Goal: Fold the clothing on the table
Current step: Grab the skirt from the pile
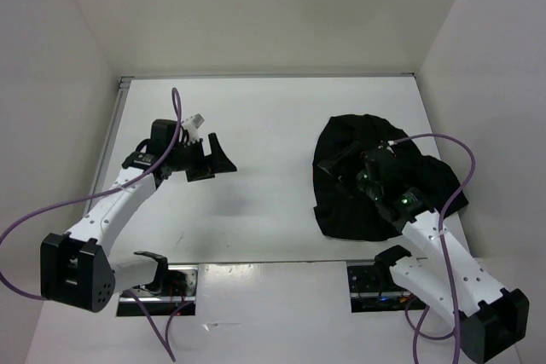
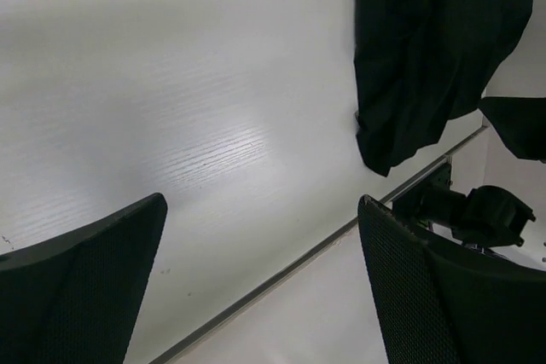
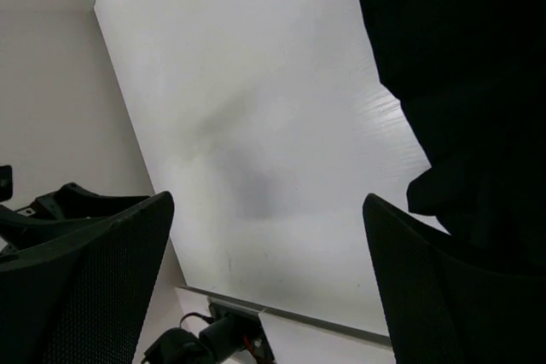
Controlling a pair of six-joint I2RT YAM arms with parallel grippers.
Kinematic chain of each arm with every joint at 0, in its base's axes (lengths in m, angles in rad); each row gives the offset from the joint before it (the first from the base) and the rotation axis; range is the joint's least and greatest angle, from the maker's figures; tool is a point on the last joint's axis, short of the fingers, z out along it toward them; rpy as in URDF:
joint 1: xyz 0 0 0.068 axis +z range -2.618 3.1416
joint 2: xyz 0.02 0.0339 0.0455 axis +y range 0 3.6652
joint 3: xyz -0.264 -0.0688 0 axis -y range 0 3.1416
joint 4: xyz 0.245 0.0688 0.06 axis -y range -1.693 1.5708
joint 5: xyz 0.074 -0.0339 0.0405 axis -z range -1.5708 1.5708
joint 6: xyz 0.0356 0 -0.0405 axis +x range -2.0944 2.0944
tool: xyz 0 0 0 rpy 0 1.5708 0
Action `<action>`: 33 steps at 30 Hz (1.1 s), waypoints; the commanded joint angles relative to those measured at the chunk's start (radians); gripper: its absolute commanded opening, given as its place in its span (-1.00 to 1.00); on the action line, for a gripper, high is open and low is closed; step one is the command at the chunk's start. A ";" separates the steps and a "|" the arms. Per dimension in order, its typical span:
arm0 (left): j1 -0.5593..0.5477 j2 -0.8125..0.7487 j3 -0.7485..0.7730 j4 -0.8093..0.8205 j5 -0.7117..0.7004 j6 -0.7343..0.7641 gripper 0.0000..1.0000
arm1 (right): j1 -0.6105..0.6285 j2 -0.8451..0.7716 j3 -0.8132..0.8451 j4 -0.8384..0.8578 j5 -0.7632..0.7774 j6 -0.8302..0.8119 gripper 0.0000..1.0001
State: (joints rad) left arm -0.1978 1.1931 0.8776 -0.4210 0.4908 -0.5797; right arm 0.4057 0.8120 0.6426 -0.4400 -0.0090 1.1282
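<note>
On the right half of the table, near its front edge, the clothing is found as a dark, rounded heap with an uneven outline. No straight folded edge and no flat trapezoid shape can be made out. In the left wrist view, the cloth is seen bunched, with loose creases and one corner drooping toward the table edge. The skirt is therefore judged to be neither spread out nor neatly folded. The task is assessed as being at an early stage, with flattening and every fold yet to be done.

The right gripper is positioned over the left part of the heap. Its fingers are held wide apart, and only bare table surface is seen between them, with dark cloth lying beside the right-hand finger. Whether the cloth is touched cannot be told.

The left gripper is held above bare table on the left side, well apart from the skirt. Its fingers are likewise spread wide, and nothing is gripped. White walls enclose the table on three sides.
</note>
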 commanded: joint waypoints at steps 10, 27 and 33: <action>0.006 -0.024 0.076 -0.018 -0.101 0.053 0.98 | -0.047 0.644 0.531 -0.264 0.318 -0.497 0.78; 0.006 -0.079 0.034 -0.018 -0.075 0.044 0.98 | -0.087 1.069 1.014 -0.417 0.621 -0.688 0.14; 0.006 -0.056 0.034 -0.009 -0.075 0.044 0.98 | -0.165 1.147 1.025 -0.467 0.630 -0.700 0.11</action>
State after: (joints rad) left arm -0.1970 1.1332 0.9199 -0.4458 0.4049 -0.5518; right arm 0.2733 1.8996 1.6569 -0.8345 0.5667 0.4477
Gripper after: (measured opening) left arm 0.990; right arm 0.559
